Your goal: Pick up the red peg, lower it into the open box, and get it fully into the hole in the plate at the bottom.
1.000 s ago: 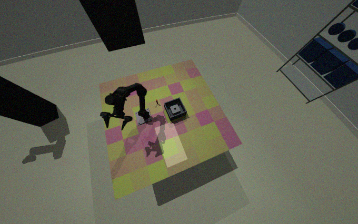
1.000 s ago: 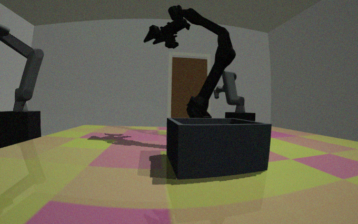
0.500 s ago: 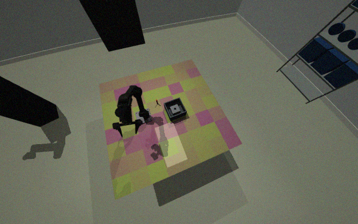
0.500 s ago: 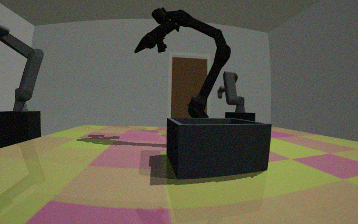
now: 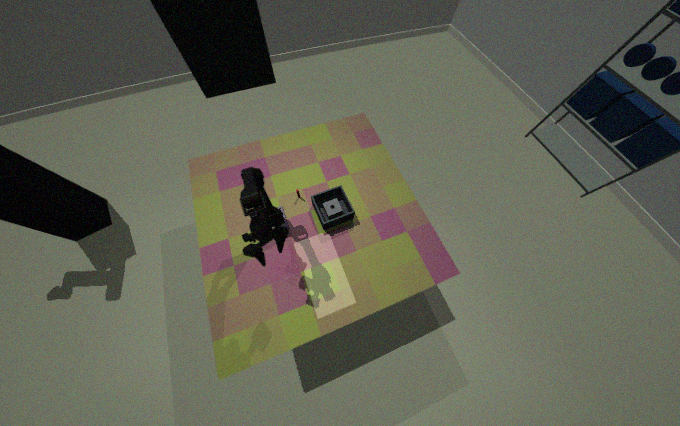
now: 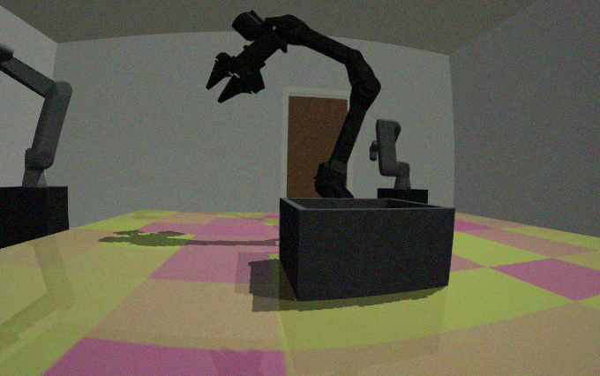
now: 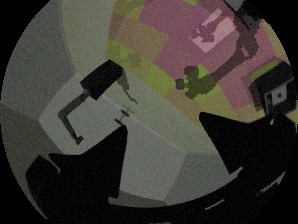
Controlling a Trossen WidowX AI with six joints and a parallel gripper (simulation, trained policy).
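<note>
The black pincer (image 5: 272, 256) (image 6: 213, 94) (image 7: 164, 122), with pointed fingers, is released, high above the patchwork table (image 5: 401, 260) (image 6: 176, 310) (image 7: 155, 20). The small red peg (image 5: 297, 191) is beside the dark square box (image 5: 340, 223) (image 6: 376, 252), both nearer the table's top edge in the top view. Inside lies a pale square plate (image 5: 337, 210).

The arm (image 5: 254, 195) (image 6: 363, 84) (image 7: 248, 14) has swung around, its bend now covering most of the pale base plate (image 5: 283, 213) in the top view. The open jaws (image 5: 272, 257) (image 6: 213, 94) have shifted rightward there, and dropped lower and farther left in the exterior view, where both fingers now show apart instead of overlapping as half a second earlier. The arm's shadow (image 5: 321, 283) (image 6: 146, 238) (image 7: 197, 85) has slid likewise.
</note>
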